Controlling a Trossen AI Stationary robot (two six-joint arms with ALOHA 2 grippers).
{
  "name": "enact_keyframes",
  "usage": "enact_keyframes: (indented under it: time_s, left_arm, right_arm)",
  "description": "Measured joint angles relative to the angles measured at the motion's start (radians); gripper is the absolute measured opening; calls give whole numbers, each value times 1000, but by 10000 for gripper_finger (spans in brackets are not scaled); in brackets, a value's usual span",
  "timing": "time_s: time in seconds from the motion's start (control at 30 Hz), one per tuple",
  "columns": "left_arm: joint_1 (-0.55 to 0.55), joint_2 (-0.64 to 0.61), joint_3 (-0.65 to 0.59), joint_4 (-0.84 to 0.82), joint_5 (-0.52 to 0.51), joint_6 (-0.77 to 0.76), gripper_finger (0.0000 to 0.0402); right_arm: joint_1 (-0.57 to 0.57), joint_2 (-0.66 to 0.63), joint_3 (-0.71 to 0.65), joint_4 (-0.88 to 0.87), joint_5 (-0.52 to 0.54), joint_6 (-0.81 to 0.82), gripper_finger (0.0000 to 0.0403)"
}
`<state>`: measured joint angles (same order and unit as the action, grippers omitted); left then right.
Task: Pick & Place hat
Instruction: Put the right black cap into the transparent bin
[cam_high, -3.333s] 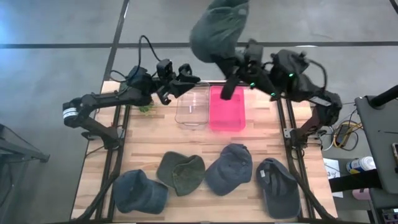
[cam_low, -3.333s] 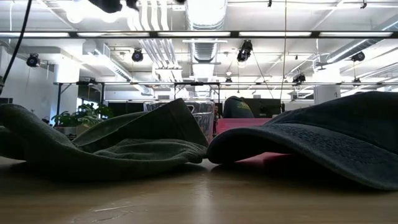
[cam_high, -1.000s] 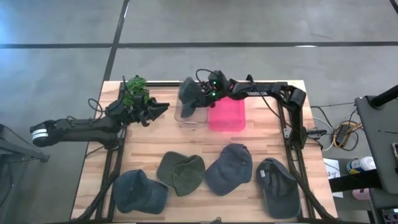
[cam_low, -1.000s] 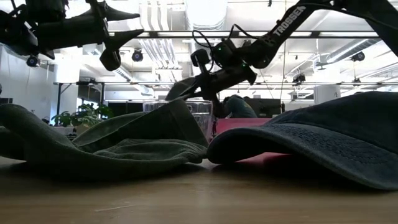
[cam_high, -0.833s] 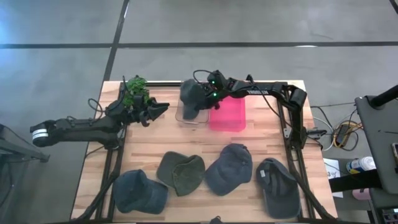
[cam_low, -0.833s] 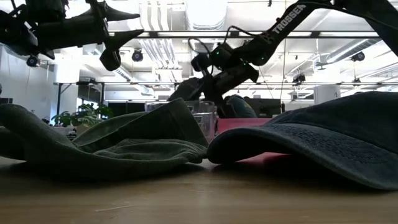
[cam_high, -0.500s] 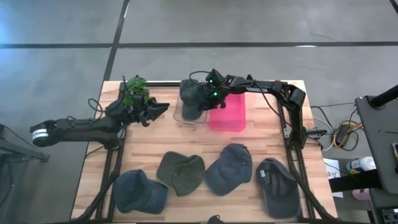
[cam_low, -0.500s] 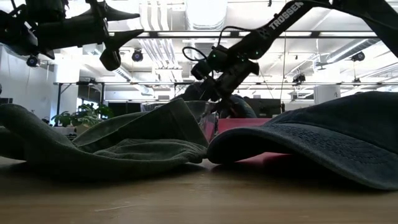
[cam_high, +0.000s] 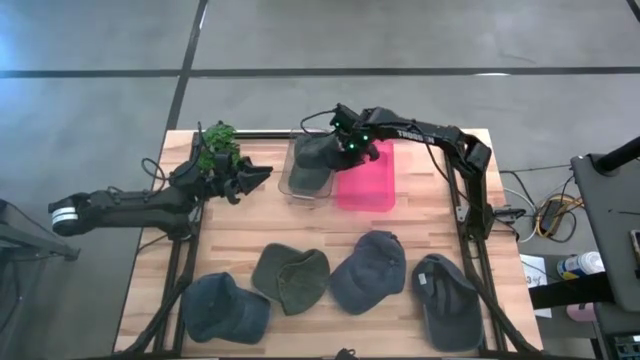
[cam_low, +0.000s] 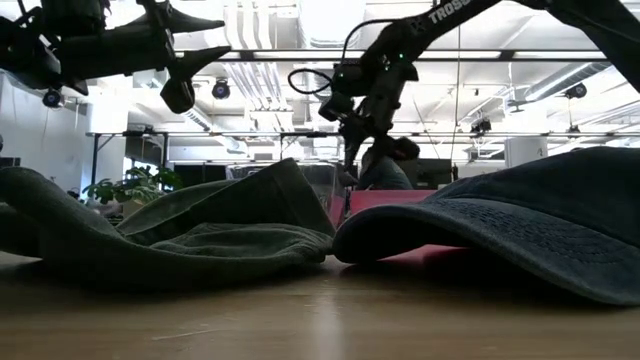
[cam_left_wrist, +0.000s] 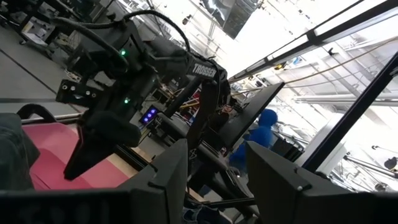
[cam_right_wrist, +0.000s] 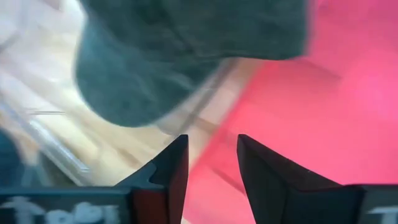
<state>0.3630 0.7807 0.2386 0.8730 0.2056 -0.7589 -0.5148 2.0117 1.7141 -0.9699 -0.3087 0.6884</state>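
Five hats (cam_high: 311, 160), two bins (cam_high: 366, 184)

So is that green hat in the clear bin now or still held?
In the bin. The hat lies in the clear bin, and the right gripper beside it stands open with nothing between its fingers.

White "TROSSEN" lettering runs along the right arm (cam_left_wrist: 205, 70); only part reads.
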Motion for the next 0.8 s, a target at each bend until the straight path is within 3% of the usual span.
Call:
enact_keyframes:
  time_s: [0.3, 0.7, 0.8]
  left_arm:
    - [2, 0, 0, 0, 9, 0, 154]
    - [2, 0, 0, 0, 6, -5, 154]
    - [2, 0, 0, 0, 6, -21, 154]
  right_arm:
    - [3, 0, 96, -37, 200, -35, 125]
    - [0, 3, 1, 214, 210, -223, 123]
    - [0, 3, -3, 239, 273, -275, 123]
